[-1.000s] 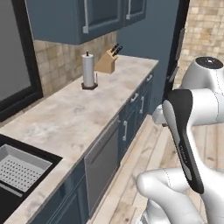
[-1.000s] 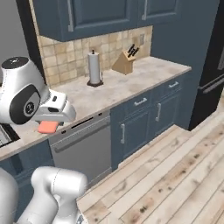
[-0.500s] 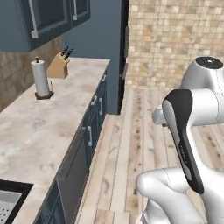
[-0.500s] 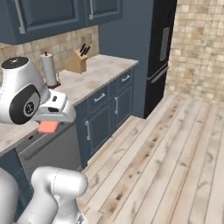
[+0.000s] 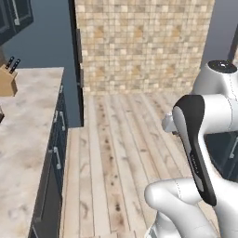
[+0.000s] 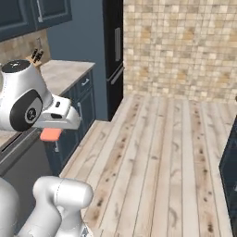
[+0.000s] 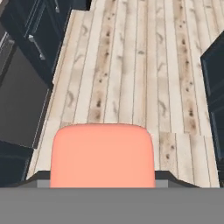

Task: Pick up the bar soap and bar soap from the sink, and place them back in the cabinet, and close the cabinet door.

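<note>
Hand view has one bar soap [image 7: 102,155] right up front, a salmon slab sitting between the gripper [image 7: 102,181] fingers, which are closed on it; the soap covers most of them, so just dark corners poke out at either side. Right base view shows the same single bar soap [image 6: 51,134] hanging under the white hand, up in the air beside the lower blue cabinets [image 6: 77,115] and over the wooden floor [image 6: 157,152]. Only one bar counted anywhere. Knife block count: one, seen on the worktop [image 5: 23,139] in the left base view [image 5: 6,80] and again far back in the right base view [image 6: 35,57], half cut off by the frame edge in the left one. Upper cabinet [image 6: 32,16] is only a sliver at the top, so its door state is hard to tell. Compared with half a second ago, the whole scene has slid: the base has turned, the paper towel roll has dropped out of frame, and the tiled wall [image 6: 180,46] now sits straight ahead. Soap stays clamped the same way.
</note>
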